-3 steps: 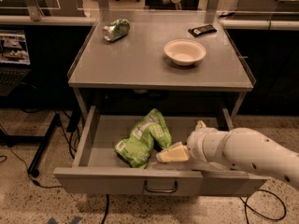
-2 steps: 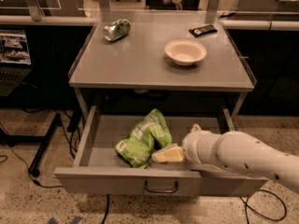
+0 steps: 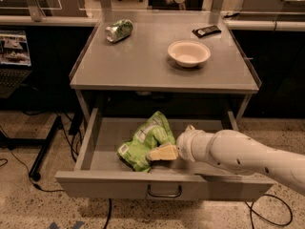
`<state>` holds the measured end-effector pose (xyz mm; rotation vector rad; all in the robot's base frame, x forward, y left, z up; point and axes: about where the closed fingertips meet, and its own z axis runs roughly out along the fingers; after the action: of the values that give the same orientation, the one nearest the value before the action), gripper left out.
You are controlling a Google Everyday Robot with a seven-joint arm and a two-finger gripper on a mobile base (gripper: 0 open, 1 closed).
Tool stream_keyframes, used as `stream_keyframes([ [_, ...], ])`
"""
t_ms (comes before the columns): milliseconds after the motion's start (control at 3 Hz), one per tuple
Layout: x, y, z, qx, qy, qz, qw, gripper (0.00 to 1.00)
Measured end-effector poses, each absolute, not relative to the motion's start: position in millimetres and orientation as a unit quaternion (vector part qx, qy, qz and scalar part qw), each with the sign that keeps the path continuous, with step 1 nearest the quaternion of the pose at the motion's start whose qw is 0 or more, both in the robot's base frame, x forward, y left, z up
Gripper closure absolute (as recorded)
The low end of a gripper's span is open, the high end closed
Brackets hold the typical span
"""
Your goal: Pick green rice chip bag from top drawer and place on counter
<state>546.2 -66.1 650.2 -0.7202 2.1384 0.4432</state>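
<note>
The green rice chip bag (image 3: pixel 144 138) lies crumpled in the open top drawer (image 3: pixel 119 182), left of its middle. The drawer is pulled out below the counter (image 3: pixel 138 68), and its curved handle (image 3: pixel 164 192) shows on the front panel. My gripper (image 3: pixel 163 152) reaches in from the right on a white arm (image 3: pixel 233 154). Its cream tip rests against the bag's lower right edge, low inside the drawer. Part of the bag's right side is hidden behind the gripper.
On the counter stand a white bowl (image 3: pixel 188 53) at the right, a crushed green-and-silver can (image 3: pixel 119 30) at the back left and a flat black item (image 3: pixel 206 31) at the back right. Cables and a stand leg (image 3: pixel 45 147) lie on the floor at left.
The arm has moved left inside the drawer. The gripper now sits against the bag's right edge. The bag has not visibly moved.
</note>
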Motion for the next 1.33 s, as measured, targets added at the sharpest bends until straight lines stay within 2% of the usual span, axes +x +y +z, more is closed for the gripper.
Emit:
stream_keyframes([
  [667,574.3,-32.4,662.5,-0.316,0.842,0.193,0.393,0.00],
  [1333,564.0,-30.3,629.2,-0.309,0.862,0.204,0.345,0.00],
])
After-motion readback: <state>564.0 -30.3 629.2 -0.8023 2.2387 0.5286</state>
